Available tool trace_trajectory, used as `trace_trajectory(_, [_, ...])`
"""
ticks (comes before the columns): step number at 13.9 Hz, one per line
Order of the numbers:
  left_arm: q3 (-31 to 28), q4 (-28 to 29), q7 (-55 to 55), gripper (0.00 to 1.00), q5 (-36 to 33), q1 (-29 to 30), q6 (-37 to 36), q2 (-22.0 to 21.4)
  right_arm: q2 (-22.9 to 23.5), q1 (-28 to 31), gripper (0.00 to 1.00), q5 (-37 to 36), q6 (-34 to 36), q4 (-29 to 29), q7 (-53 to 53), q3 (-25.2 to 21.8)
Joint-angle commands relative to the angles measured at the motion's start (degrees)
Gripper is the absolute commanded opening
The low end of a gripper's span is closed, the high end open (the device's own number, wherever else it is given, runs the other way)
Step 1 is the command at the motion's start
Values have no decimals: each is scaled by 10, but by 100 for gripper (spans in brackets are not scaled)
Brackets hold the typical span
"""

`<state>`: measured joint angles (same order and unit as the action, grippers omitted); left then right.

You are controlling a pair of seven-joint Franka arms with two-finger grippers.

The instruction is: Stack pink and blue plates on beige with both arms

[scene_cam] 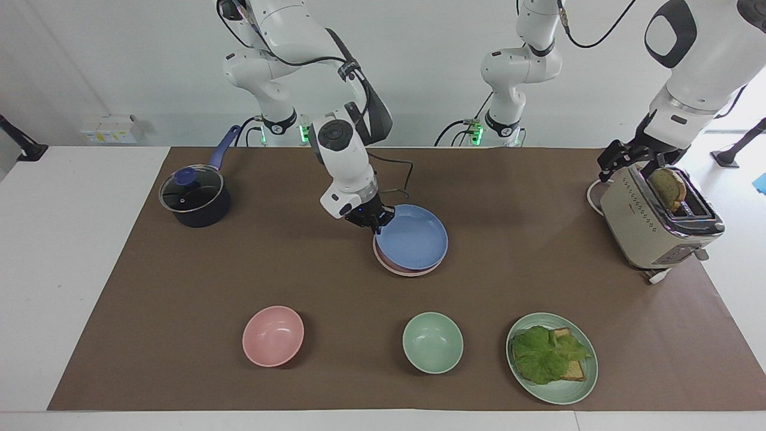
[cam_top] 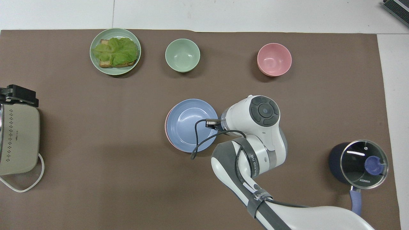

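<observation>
The blue plate (scene_cam: 412, 237) (cam_top: 192, 124) lies nearly centred on the pink plate (scene_cam: 402, 270) (cam_top: 167, 127), of which only a thin rim shows. My right gripper (scene_cam: 372, 220) is shut on the blue plate's rim, on the side toward the right arm's end of the table. I cannot tell whether the blue plate rests fully on the pink one. The beige plate is hidden. My left gripper (scene_cam: 622, 158) (cam_top: 19, 95) waits open over the toaster's end, holding nothing.
A beige toaster (scene_cam: 655, 224) with a bread slice stands at the left arm's end. A lidded dark pot (scene_cam: 194, 197) stands at the right arm's end. A pink bowl (scene_cam: 273, 335), a green bowl (scene_cam: 432, 342) and a green plate (scene_cam: 568, 392) with lettuce on toast line the edge farthest from the robots.
</observation>
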<state>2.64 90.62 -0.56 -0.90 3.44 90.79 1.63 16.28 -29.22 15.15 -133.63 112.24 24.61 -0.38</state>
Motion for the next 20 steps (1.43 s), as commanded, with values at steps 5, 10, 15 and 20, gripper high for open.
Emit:
trace_trajectory(5, [3,11,5,100,-2,6,1,-9,9,10,100,16,-17,-2,-20,3])
trace_trajectory(10, [3,11,5,100,-2,6,1,-9,-17,60,100,-46,-10,-27,-25,-8])
trace_trajectory(15, [3,11,5,100,-2,6,1,-9,-55,127,100,-140,16,-44,-47,-8])
trace_trajectory(20, [3,11,5,100,-2,6,1,-9,-101,169,100,-176,164,-102,-65,-9])
